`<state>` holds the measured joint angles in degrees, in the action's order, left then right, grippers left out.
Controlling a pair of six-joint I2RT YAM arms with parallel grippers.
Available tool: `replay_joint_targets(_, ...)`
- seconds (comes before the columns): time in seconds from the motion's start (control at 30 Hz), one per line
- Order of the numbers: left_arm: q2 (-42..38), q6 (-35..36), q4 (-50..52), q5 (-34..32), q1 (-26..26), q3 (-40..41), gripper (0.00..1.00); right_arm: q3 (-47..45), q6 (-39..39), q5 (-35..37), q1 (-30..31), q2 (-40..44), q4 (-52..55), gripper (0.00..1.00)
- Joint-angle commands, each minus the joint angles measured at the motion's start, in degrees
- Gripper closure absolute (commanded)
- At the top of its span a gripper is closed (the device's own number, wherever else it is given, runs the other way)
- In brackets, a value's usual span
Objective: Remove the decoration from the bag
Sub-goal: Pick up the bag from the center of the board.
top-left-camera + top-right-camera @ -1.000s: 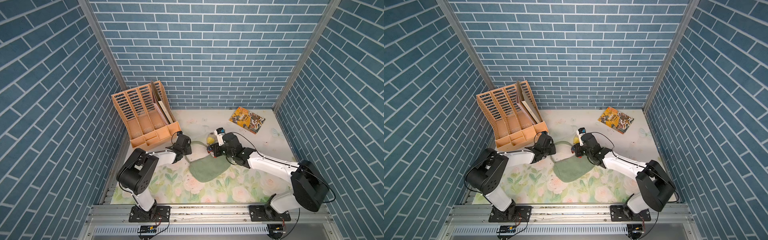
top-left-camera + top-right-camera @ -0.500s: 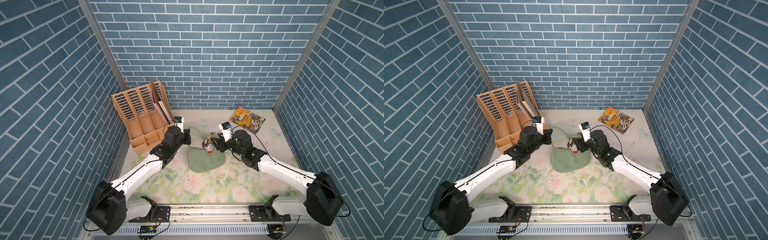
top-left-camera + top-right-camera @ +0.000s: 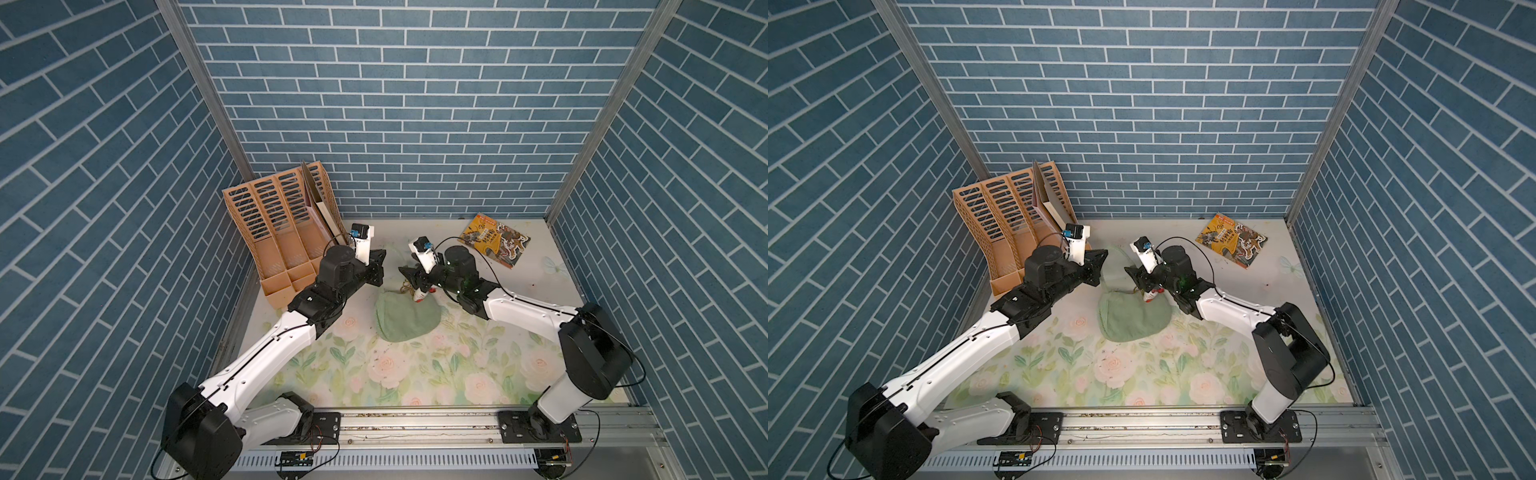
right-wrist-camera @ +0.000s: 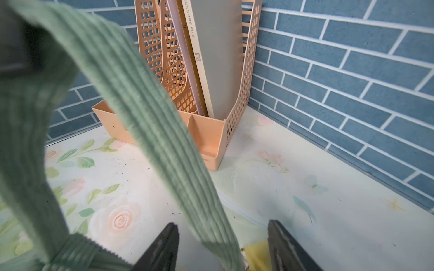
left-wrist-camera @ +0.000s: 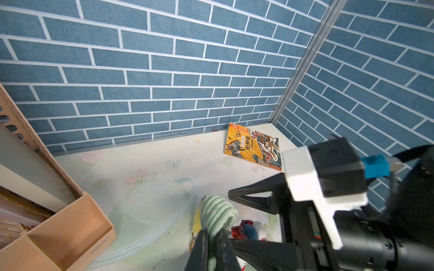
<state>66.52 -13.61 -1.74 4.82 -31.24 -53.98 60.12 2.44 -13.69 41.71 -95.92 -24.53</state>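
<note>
My left tool (image 5: 211,235) clenched on the strap (image 5: 217,214) of the bag (image 3: 405,320); right tool (image 4: 223,234) released, straddling it. Hold strap taut, close right low on the decoration (image 3: 419,293), clear of fabric.

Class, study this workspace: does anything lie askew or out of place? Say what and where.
The colourful booklet lies skewed near the back right corner, far from the file rack, whose folder leans diagonally. The left pincer pinching the green strap looks normal.
</note>
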Motion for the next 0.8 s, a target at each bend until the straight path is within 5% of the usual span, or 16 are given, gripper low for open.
replay_joint_targets(0.0, -1.63, 2.08, 1.44, -0.24, -0.39, -1.04, 0.88, 3.41, 1.10, -2.24, -0.05, -3.91, -3.70, 0.43)
replay_joint_targets(0.17, -3.62, 2.32, 5.35, -10.08, 0.07, -0.39, 0.91, 3.65, -0.22, 2.26, -0.63, -1.20, -3.03, 0.82)
replay_joint_targets(0.3, -5.81, -1.18, 6.69, -12.94, 3.44, 2.30, 0.88, 5.23, -0.76, 2.48, -0.76, 5.24, 5.32, 0.98)
replay_joint_targets(0.4, -6.89, -3.81, 5.76, -10.18, 4.52, 3.34, 0.78, 6.65, -3.14, 2.54, -0.67, 8.34, 11.07, 1.00)
replay_joint_targets(0.57, -8.20, -10.40, 4.86, 0.56, 4.45, 2.12, 0.45, 8.32, -7.56, 7.80, 0.45, 12.10, 16.63, 1.00)
replay_joint_targets(0.77, -15.98, -15.43, -2.04, 8.66, 1.11, 11.19, 0.36, 10.36, -15.24, 14.86, 1.65, 13.09, 20.13, 1.00)
